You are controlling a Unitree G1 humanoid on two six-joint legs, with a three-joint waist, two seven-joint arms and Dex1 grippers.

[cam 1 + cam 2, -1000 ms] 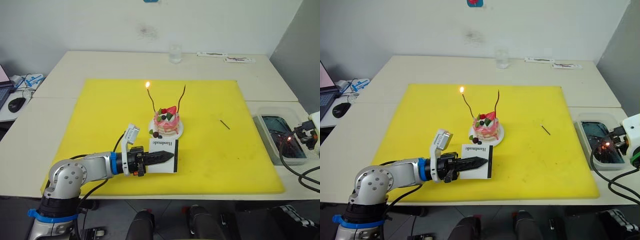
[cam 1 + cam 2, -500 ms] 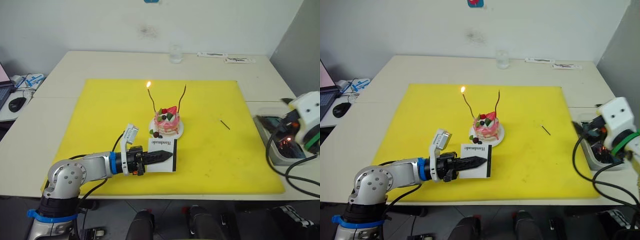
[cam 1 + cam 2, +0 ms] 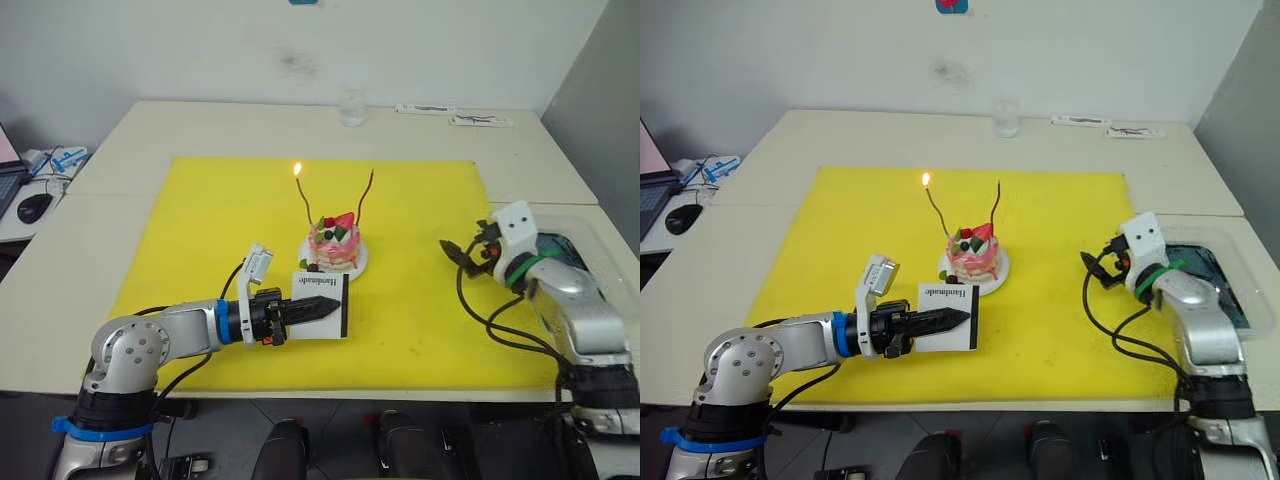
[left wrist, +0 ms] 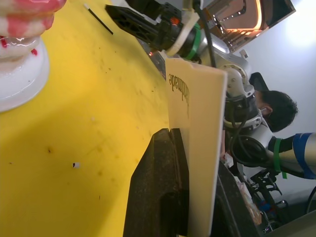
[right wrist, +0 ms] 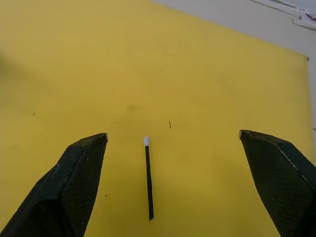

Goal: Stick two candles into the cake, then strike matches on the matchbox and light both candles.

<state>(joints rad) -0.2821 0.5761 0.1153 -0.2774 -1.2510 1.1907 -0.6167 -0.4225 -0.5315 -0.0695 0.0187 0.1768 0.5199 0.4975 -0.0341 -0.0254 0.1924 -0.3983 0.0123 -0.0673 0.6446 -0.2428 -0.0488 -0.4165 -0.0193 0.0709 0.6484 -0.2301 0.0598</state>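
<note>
— On the yellow mat (image 3: 200, 215), where do you stand?
— Both candles (image 3: 303, 196) sit in the cake (image 3: 334, 246); you've lit one. Your left gripper (image 3: 318, 309) clamps the matchbox (image 3: 322, 305) before the cake.
— And the match (image 5: 147, 178)?
— It lies between your right gripper's (image 5: 177, 185) wide-spread fingers, not yet grasped. I can't make out the unlit wick.

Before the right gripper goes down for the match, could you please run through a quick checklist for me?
1. Right gripper open: ok.
2. Match lying between its fingers on the yellow mat: ok.
3. Matchbox clamped upright in the left gripper: ok.
4. Both candles standing in the cake: ok.
5. Left candle lit: ok.
6. Right candle lit: not ok, no flame.
</note>
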